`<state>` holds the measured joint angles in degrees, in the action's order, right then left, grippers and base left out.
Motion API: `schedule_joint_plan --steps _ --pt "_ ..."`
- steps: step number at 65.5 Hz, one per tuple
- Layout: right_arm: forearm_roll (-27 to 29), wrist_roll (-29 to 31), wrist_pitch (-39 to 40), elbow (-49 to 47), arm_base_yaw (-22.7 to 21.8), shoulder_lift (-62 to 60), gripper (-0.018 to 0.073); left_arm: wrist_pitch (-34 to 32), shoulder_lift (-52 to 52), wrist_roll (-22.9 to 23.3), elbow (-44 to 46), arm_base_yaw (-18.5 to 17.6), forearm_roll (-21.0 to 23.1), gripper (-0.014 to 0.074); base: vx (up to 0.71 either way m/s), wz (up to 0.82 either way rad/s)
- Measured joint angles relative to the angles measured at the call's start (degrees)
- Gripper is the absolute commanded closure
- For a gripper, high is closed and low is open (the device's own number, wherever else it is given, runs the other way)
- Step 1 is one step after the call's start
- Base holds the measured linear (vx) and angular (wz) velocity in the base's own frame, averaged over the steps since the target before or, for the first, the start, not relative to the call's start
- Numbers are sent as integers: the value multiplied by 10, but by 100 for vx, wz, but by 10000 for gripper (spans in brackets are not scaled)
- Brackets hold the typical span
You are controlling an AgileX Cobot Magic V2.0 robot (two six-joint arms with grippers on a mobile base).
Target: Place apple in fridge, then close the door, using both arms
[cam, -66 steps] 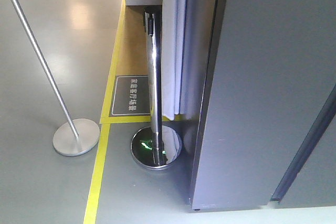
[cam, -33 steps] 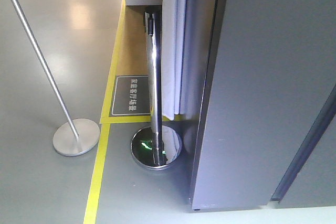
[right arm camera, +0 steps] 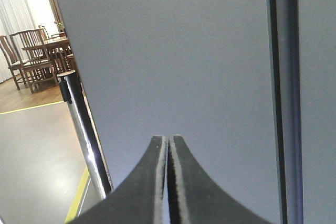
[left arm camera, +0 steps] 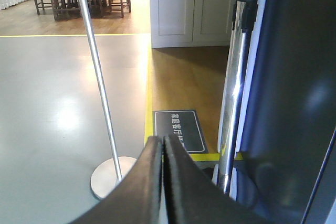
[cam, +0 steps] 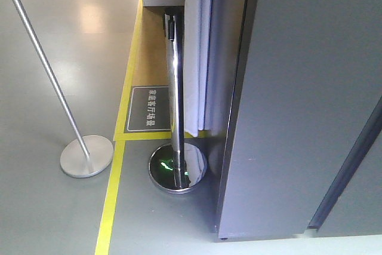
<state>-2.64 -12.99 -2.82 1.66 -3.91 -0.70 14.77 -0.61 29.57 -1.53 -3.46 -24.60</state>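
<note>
Fridge (cam: 298,106): right half of front view, grey outside only, inside hidden.
Door (right arm camera: 173,51): fills right wrist view, dark seam at right.
Apple: nowhere in any view.
Left gripper (left arm camera: 163,145): bottom centre of left wrist view, clenched, holding nothing.
Right gripper (right arm camera: 168,142): bottom centre, clenched, empty, facing door.
Chrome post (cam: 175,88): centre, just left of fridge.
Thin pole (cam: 48,76): left, on round base.

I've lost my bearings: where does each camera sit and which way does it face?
Front view: high, looking down at the floor, chrome post and grey fridge; no robot parts show.
Left wrist: behind the shut left tool, facing the thin pole and dining chairs.
Right wrist: behind the shut right tool, facing the fridge panel.
All three share the chrome post.
</note>
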Motion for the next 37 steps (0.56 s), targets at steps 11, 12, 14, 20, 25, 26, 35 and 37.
schedule_joint_plan --steps 11,12,14,20,25,26,35,37 --pt "0 0 0 0 0 0 561 0 0 0 0 0 0 604 0 0" --pt "0 0 0 0 0 0 561 0 0 0 0 0 0 604 0 0" --pt "0 0 0 0 0 0 561 0 0 0 0 0 0 604 0 0" --pt "0 0 0 0 0 0 561 0 0 0 0 0 0 604 0 0" --pt "0 0 0 0 0 0 561 0 0 0 0 0 0 604 0 0" --pt "0 0 0 0 0 0 561 0 0 0 0 0 0 604 0 0" --pt "0 0 0 0 0 0 561 0 0 0 0 0 0 604 0 0" --pt "0 0 0 0 0 0 561 0 0 0 0 0 0 604 0 0"
